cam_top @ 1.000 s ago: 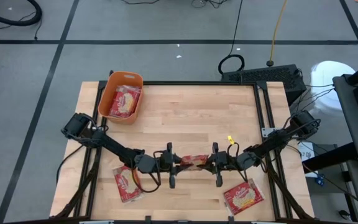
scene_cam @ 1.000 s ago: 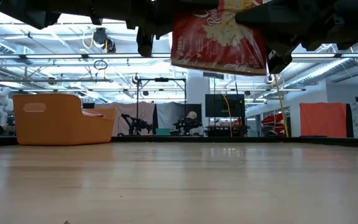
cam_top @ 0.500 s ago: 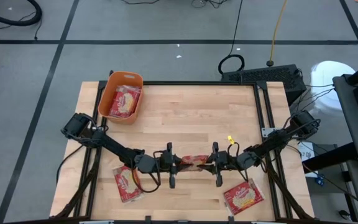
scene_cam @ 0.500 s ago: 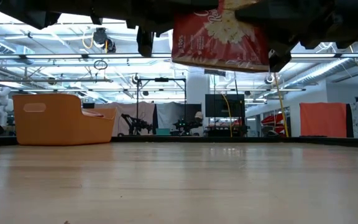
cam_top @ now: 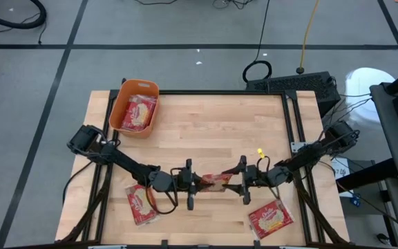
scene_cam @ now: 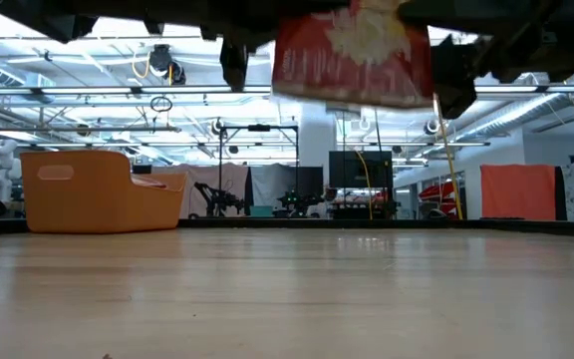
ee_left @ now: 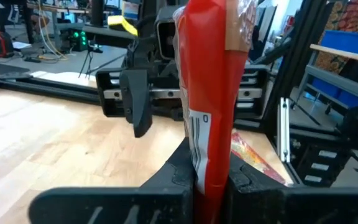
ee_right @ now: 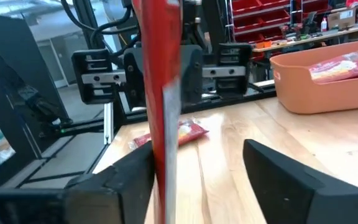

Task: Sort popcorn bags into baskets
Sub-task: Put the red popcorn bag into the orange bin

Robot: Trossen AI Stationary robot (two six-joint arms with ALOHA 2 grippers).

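A red popcorn bag (cam_top: 215, 181) hangs on edge above the table's near middle, its flat face toward the low view (scene_cam: 352, 60). My left gripper (cam_top: 200, 181) is shut on its left end (ee_left: 207, 168). My right gripper (cam_top: 232, 183) stands open, a finger on either side of the bag's right end (ee_right: 160, 124). The orange basket (cam_top: 121, 111) stands at the far left of the table with packets inside. Two more bags lie flat on the table, one near left (cam_top: 142, 204) and one near right (cam_top: 271, 218). My left gripper pinches the bag's left end (ee_left: 205, 177) between its two fingers (ee_left: 173, 180), one on each flat face. The fingers lie level and come from the table's left. The bag stands on edge, lifted clear of the table. My right gripper has one finger (ee_right: 129, 177) close beside the bag; whether it touches, I cannot tell.
Bare wooden tabletop (cam_top: 220, 131) lies between the held bag and the basket (scene_cam: 98, 189). A dark frame rail (cam_top: 292, 124) runs along the table's right and far edges.
My right gripper has opened and let go of the bag's right end. My left gripper has closed fully on the left end and keeps the bag in the air where it was.
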